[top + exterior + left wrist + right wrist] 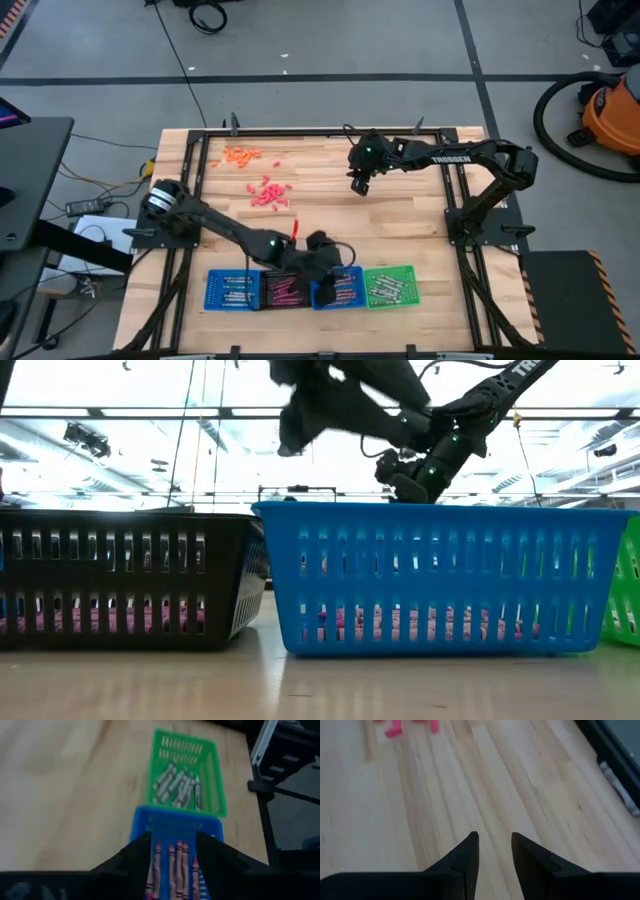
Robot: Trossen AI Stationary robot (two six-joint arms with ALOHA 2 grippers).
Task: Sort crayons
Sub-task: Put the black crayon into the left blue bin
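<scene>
Four trays point(229, 290), two blue, left tool point(327, 286) open above crayons point(175, 867), right tool point(359, 187) open, empty.

Orange vacuum point(612, 112) on floor — monitor point(10, 112) opposite.

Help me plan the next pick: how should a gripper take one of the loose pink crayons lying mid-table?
Probably from straight above, fingers closing across the middle of a stick at the edge of the pink crayon pile: they lie flat and bunched. The right gripper hovers nearby, open.

Bright overhead light, glaring ceiling in low view, wrist views softly blurred
</scene>
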